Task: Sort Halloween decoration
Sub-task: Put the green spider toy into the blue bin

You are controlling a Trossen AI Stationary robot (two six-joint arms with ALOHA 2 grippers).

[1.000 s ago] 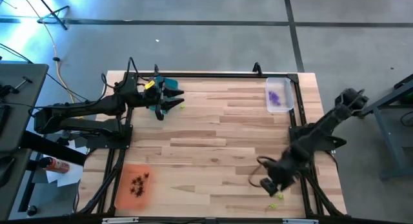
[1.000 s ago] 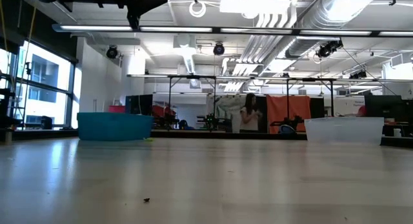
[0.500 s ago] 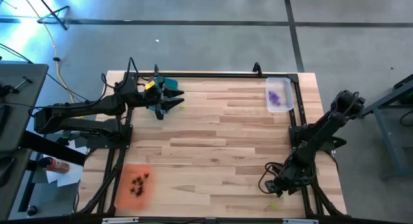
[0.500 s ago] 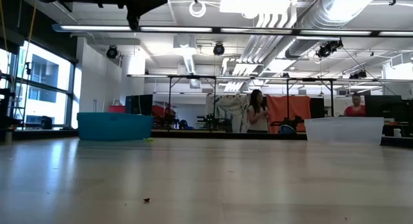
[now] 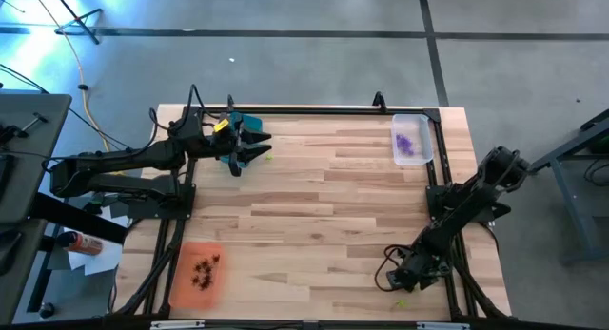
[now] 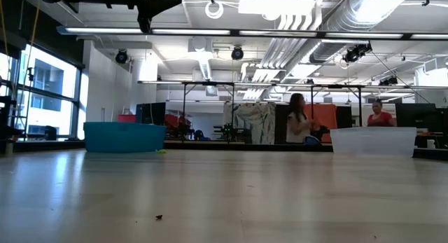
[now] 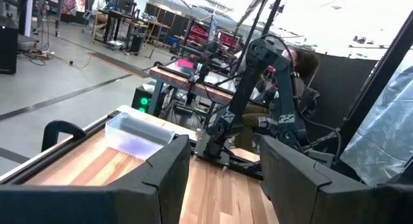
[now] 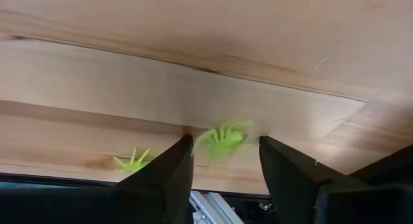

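Observation:
Two lime-green spiky trinkets lie on the wood near the table's near right corner. One trinket (image 8: 219,139) lies between the open fingers of my right gripper (image 8: 226,146), which slants down over it (image 5: 395,281). The other trinket (image 8: 132,161) lies just beside the gripper. My left gripper (image 5: 259,145) hovers open and level by the teal tray (image 5: 240,119) at the far left, with nothing between its fingers (image 7: 222,146). A lone green trinket (image 5: 269,157) lies on the table just below it. My right gripper comes at the lime-green trinket (image 8: 227,135) slanting down from above, one finger (image 8: 174,169) on each side of it. The trinket lies on the table. Whether the fingers touch it, I cannot tell.
A clear tray (image 5: 412,157) with purple trinkets stands at the far right. An orange tray (image 5: 186,282) with dark trinkets lies at the near left. A black frame rail (image 8: 213,208) runs along the near edge, just beyond the green trinkets. A tiny dark speck (image 6: 159,217) lies on the wood.
My right gripper has sunk toward the table by the near right corner and drifted a little toward the near edge, rolling as it came down.

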